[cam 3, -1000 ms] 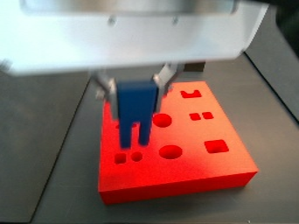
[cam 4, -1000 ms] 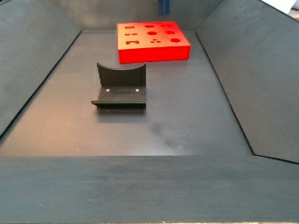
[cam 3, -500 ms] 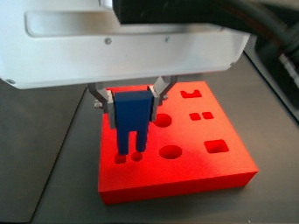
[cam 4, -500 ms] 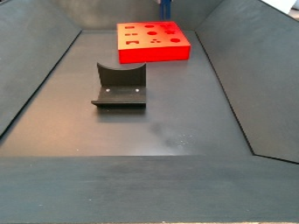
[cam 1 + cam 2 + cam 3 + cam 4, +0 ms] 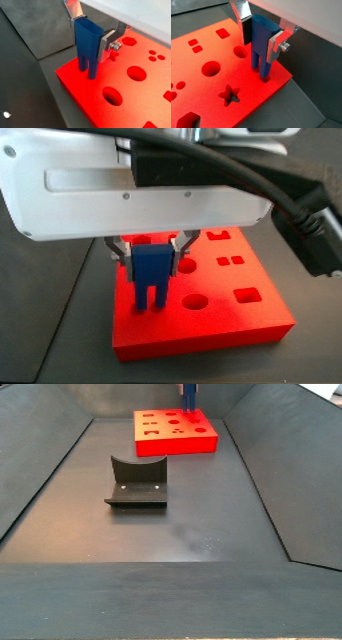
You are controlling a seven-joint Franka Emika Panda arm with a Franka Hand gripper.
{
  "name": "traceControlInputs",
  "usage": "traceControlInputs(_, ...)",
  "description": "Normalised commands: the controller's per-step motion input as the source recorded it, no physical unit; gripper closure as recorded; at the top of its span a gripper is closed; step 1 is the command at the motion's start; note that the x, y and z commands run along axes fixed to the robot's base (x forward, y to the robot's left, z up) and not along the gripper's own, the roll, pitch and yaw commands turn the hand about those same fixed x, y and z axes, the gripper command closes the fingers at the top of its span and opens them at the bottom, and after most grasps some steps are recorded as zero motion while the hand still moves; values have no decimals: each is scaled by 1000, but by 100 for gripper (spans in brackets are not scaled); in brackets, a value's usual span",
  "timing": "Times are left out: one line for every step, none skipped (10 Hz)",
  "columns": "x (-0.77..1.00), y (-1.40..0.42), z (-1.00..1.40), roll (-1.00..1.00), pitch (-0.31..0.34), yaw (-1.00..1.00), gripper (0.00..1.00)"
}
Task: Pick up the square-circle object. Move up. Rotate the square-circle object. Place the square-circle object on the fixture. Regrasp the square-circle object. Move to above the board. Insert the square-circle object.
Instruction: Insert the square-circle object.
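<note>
Fingers (image 5: pixel 109 41) clamped on square-circle object (image 5: pixel 88 47) — gripper (image 5: pixel 261 30) lower than a second ago, blue legs now entering recesses near edge of board (image 5: pixel 211 85); insertion under way, not seated — fixture (image 5: pixel 136 481) stands empty, well apart

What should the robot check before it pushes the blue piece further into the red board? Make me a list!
1. Grip: the gripper is shut on the blue piece, a finger on each side. Ok.
2. Piece upright: it stands vertical in both wrist views. Ok.
3. Legs in the holes: the lower ends meet the red board at its recesses near the corner; how deep they sit, cannot tell.
4. Board flat on the floor: looks level in a side view. Ok.
5. Fixture out of the way: it stands apart from the board. Ok.
</note>
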Motion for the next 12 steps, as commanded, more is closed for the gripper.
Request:
traceControlInputs(0,3,-191,-37,-61,0,100)
traceControlInputs(-23,31,-223,0,-61,0,100)
traceControlInputs(-143,43,-269,0,-63,0,100)
traceControlInputs(-197,29,-226,0,-61,-11,100)
traceControlInputs(-203,43,-223,0,-59,-17,100)
traceControlInputs(-137,6,-234,1,-36,-26,100)
traceControlInputs(0,0,-434,0,-61,-71,100)
traceControlInputs(80,0,-869,-46,-163,-103,100)
traceControlInputs(143,-111,-951,73,-137,-111,100)
traceControlInputs(46,-209,-789,239,-116,-66,100)
traceControlInputs(0,-137,-706,246,-153,-9,100)
traceControlInputs(-106,0,-220,-110,-236,31,100)
